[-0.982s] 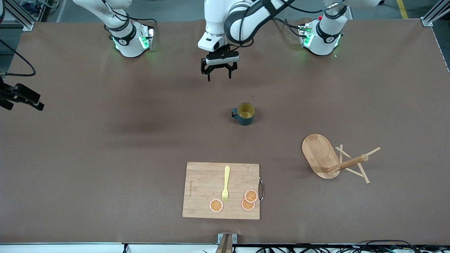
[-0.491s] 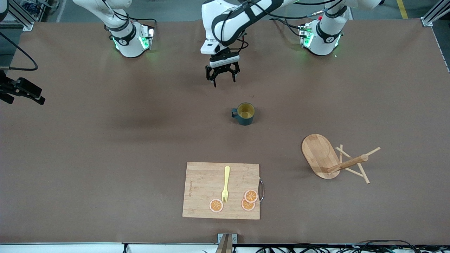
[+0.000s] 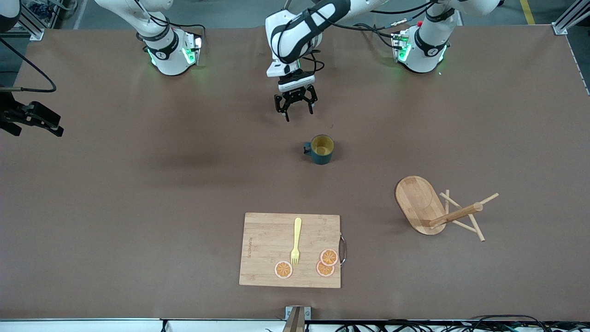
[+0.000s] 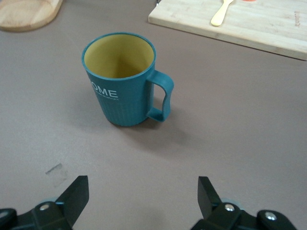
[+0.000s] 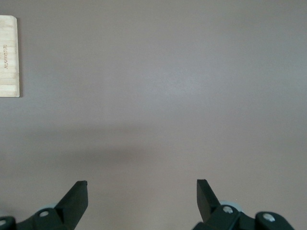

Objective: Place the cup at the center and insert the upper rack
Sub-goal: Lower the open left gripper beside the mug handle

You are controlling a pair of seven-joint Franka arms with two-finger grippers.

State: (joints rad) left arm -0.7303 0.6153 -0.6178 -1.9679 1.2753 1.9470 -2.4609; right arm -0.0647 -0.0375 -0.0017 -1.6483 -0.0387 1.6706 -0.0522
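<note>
The left arm's black two-finger claw (image 3: 296,112), its jaws spread, has come down over the brown worktop (image 3: 138,193) toward the small dark teal ribbed cup (image 3: 321,149). The right arm's black claw (image 3: 44,127) has drifted slightly.

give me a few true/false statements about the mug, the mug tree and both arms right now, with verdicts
1. The cup stands upright on the bare table. True.
2. The left gripper grips the cup's handle. False: its jaws are open and apart from the cup.
3. The upper rack stands upright on its base. True.
4. A yellow fork lies on the cutting board. True.
5. The right gripper holds an orange slice. False: it is open and holds nothing, at the right arm's end of the table.
</note>
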